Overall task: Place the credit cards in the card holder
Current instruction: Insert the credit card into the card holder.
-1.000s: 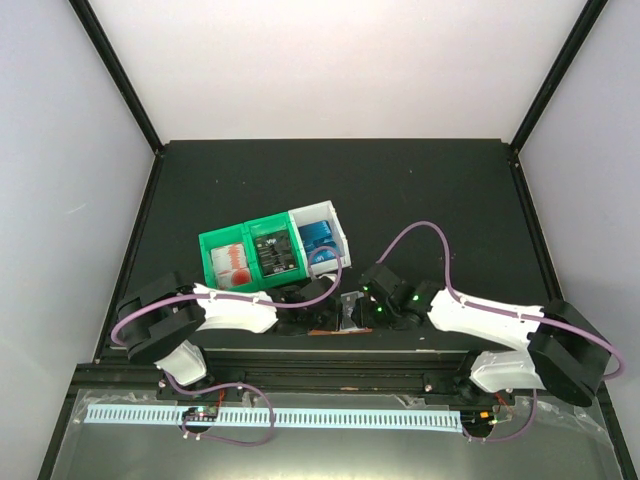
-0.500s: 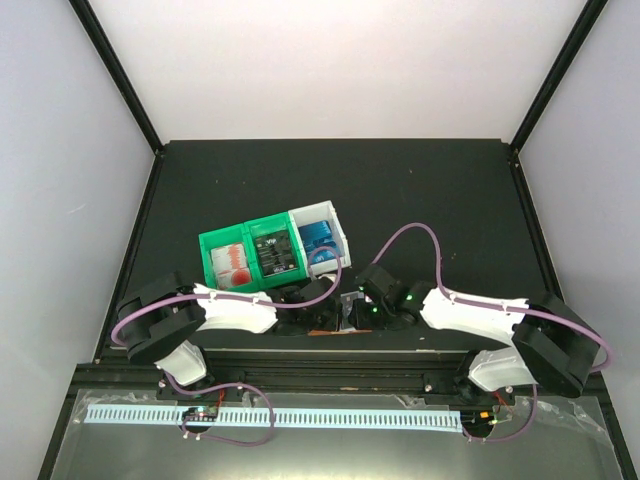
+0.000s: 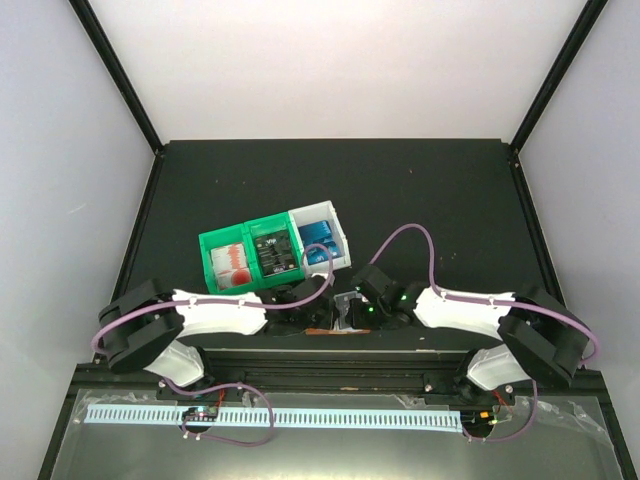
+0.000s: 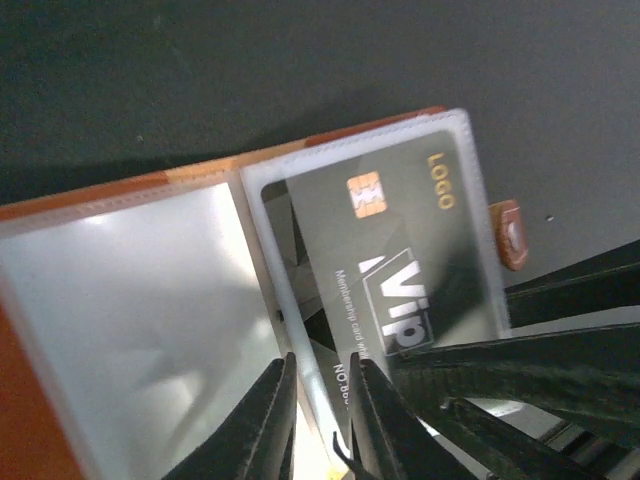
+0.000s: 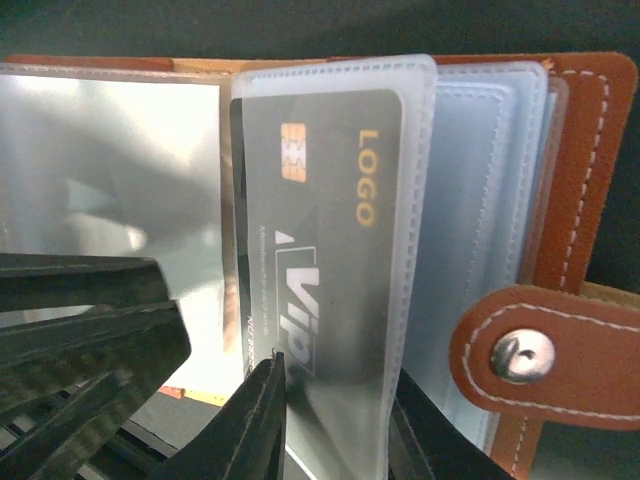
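Black card [image 5: 320,230]: its upper part sits under the film of a clear pocket [image 5: 420,180]; its lower end is hidden by the fingers
Card holder [image 5: 590,150]: lies open between both grippers; its snap tab [image 5: 520,355] hangs at the right side
Left gripper [image 4: 320,365]: pressed together a moment ago; now its fingers are a little apart at the pocket's edge; I judge it is letting go
Right gripper [image 5: 335,385]: has come closer from the right; the jaws narrow around the card's lower end; if they pinch it, I cannot tell
Meaning: this card is almost stored; other cards [image 3: 322,237] wait in the bins [image 3: 204,255]
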Motion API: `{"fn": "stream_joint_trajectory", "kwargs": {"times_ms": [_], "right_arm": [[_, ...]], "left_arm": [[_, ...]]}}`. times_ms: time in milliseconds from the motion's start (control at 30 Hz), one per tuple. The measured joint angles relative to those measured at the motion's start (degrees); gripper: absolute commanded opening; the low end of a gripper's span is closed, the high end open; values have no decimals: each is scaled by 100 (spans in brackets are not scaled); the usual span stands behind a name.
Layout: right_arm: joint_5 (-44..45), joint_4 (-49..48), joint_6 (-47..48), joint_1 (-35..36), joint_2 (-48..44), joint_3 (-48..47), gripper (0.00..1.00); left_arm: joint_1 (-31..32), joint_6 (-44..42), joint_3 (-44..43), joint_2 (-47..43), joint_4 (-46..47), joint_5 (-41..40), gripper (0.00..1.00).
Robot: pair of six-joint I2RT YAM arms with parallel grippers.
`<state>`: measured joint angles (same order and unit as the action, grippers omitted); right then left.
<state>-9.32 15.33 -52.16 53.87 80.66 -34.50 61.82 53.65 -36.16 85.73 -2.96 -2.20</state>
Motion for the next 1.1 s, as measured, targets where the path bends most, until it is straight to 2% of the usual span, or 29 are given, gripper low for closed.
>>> {"fn": "stream_joint_trajectory", "kwargs": {"times_ms": [300, 567, 833, 1100], "right_arm": [[-61, 9, 201, 11, 2, -221, 41], [-337, -133, 358, 157, 289, -579, 48], [-431, -151, 452, 372, 710, -988, 49], [-177, 164, 588, 625, 811, -1373, 53]], "left_arm": [[-317, -229, 0, -1010, -514, -267, 33], [-988, -616, -20, -2483, -1342, -756, 47], [-1773, -984, -26, -3482, -1969, -944, 50], [-2065, -1165, -20, -3689, -2227, -911, 54]]}}
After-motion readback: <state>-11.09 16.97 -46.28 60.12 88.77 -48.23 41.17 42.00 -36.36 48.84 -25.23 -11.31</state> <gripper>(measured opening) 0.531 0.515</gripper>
